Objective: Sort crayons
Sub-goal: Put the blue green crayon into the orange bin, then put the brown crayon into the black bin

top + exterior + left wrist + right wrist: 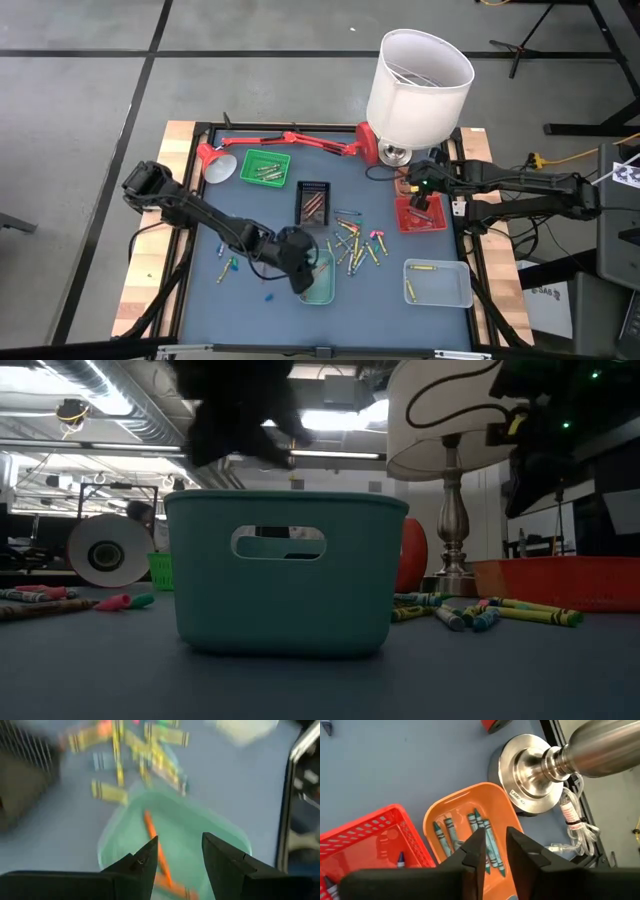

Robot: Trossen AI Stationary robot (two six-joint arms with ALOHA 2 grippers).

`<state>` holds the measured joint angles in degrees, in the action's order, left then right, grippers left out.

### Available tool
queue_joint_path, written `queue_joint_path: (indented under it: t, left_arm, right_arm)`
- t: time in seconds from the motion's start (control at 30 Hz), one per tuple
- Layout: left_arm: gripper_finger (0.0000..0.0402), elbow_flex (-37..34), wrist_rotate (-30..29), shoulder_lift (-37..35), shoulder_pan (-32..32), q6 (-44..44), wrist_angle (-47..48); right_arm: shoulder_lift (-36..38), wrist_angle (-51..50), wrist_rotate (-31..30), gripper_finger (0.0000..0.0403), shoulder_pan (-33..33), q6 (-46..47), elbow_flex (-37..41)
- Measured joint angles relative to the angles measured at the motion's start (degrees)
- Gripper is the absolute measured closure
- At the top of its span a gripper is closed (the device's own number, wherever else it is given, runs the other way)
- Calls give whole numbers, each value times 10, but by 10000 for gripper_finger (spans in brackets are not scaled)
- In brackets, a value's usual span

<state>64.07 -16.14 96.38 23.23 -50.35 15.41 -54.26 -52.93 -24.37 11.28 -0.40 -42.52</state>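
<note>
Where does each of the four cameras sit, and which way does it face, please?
High view: overhead, straight down on the table and both arms.
Low view: at tabletop height, level, facing the teal tray; a dark arm blurs above.
Left wrist view: above the same teal tray, past the open left gripper.
Right wrist view: above the orange tray and red basket, past the right gripper.
Shared: the teal tray.

Grey tiled floor [80,90]; ceiling strip lights [330,420]; exposed ducts [120,390] overhead.
</note>
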Motion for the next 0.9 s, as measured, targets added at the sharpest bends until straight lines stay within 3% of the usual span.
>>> queue_joint_path:
  t: [0.23, 0.6, 0.9]
  left_arm:
    - [264, 0, 85, 0, 37, -145, 118]
    - [264, 0, 82, 0, 103, -378, 268]
    - [264, 0, 34, 0, 131, -486, 322]
  right_arm:
    - [0, 0, -6, 295, 0, 0, 0]
    - [0, 0, -5, 288, 0, 0, 0]
    - [0, 1, -5, 287, 0, 0, 0]
